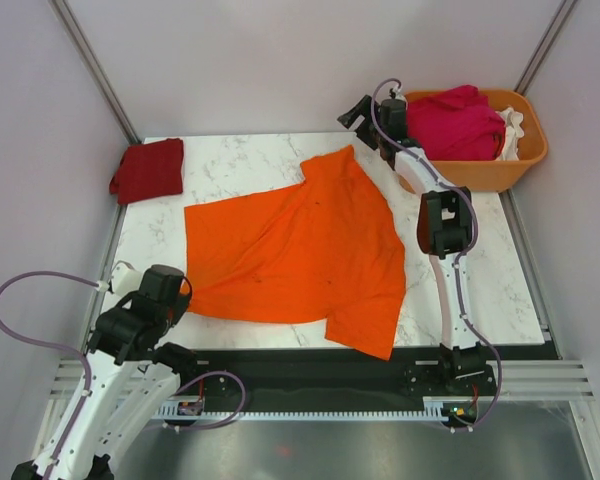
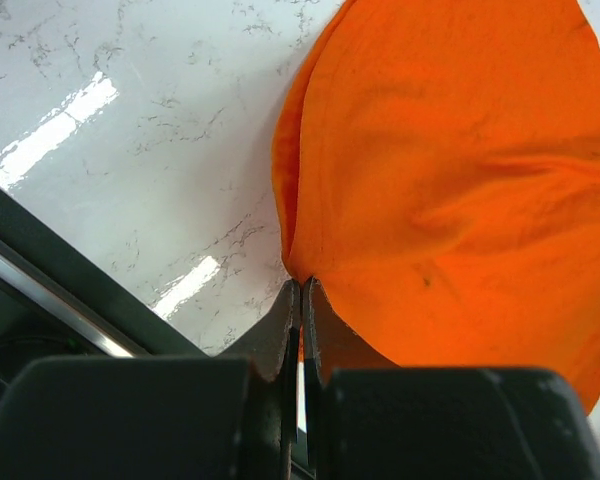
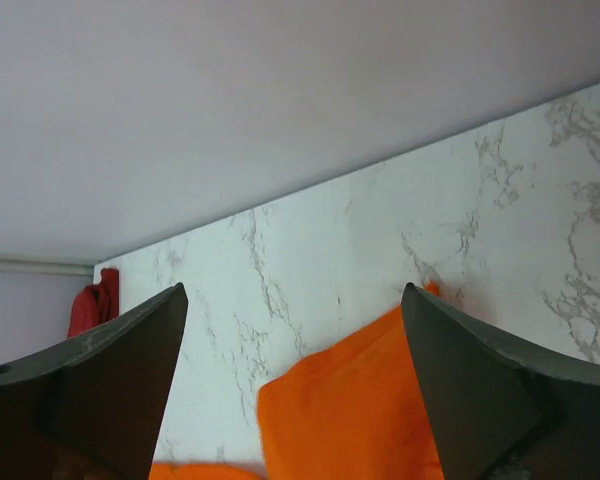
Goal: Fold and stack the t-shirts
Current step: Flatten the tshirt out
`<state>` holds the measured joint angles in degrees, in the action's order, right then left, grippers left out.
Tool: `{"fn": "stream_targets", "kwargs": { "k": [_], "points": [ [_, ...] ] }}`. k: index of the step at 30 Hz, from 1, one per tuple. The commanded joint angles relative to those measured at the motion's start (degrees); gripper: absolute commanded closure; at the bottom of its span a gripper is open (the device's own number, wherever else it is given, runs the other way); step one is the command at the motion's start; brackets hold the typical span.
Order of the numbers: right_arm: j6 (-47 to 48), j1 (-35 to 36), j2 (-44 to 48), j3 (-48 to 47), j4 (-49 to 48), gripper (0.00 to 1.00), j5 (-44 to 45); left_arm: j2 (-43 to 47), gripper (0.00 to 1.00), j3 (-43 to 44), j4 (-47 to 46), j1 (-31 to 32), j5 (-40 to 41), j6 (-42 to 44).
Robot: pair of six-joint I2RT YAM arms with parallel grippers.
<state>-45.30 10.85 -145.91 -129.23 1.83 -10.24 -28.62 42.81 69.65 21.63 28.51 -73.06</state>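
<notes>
Top external: mounted high and behind the arm bases, tilted down and forward. It is the far view and takes in the whole marble table (image 1: 240,160), with the walls beyond.

Left wrist: sits just behind the left gripper (image 2: 300,288) and looks along its fingers down onto the tabletop at very close range.

Right wrist: low and near level, looking between the tips of the right gripper (image 3: 292,292) across the table to the wall.

Overlap: the orange t-shirt (image 1: 300,245) appears in all three views. The dark red t-shirt (image 3: 95,300) appears in the top and right wrist views only.
</notes>
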Motion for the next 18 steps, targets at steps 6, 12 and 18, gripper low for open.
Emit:
{"fn": "stream_targets", "kwargs": {
  "k": [6, 12, 18],
  "points": [
    [-0.59, -0.13, 3.68, 6.7, -6.22, 0.02, 2.68, -1.78, 0.98, 0.96, -2.06, 0.35, 1.63, 1.16],
    [7.23, 0.57, 16.84, 13.37, -3.86, 0.02, 2.94, -2.84, 0.98, 0.87, -2.94, 0.35, 2.77, 2.04],
    [16.9, 3.03, 34.05, 27.03, 13.17, 0.02, 6.97, -1.53, 0.98, -0.26, -3.99, 0.35, -0.12, 1.6]
  ]
}}
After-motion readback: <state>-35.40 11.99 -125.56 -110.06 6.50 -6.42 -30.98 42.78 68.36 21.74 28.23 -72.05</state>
